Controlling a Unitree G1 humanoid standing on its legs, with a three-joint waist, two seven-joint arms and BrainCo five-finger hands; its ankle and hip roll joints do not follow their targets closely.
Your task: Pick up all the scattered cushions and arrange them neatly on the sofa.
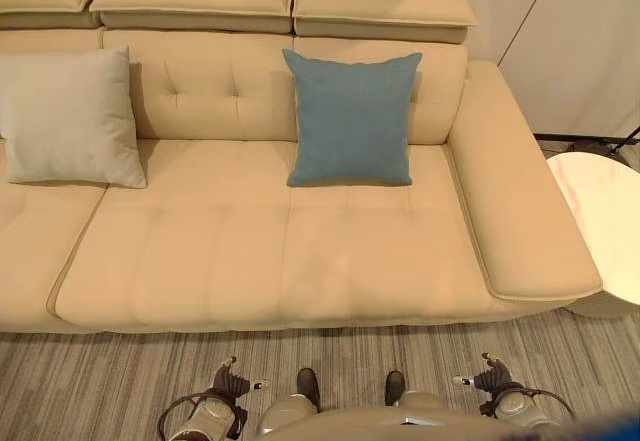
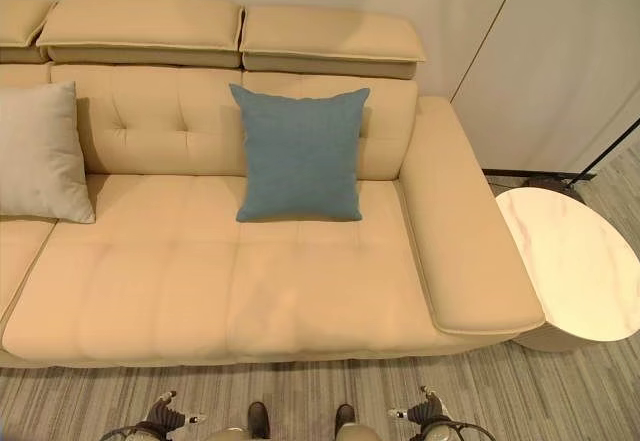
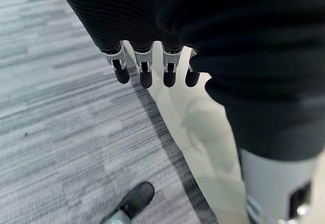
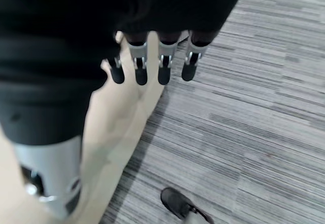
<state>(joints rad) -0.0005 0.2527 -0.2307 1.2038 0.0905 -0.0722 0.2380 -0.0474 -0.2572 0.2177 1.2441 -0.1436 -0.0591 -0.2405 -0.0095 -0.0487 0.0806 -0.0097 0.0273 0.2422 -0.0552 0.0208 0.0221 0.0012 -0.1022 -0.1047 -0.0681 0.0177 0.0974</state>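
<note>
On sofa (image 1: 300, 251) | blue cushion (image 1: 351, 118) upright | grey cushion (image 1: 68, 116) upright

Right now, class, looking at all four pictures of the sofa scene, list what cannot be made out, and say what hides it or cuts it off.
- Grey cushion: its left part is cut off by the edge of the right eye view.
- Sofa: its left end runs past the edge of both eye views.
- Round table: cut off at the right edge.
- Floor left of the sofa: outside the views, so any cushion there cannot be told.
- Blue cushion: hides the backrest behind it.

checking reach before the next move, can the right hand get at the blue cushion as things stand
Probably not from here: the right hand is in front of the sofa, and the blue cushion leans against the sofa backrest across the whole seat, though nothing blocks it.
</note>
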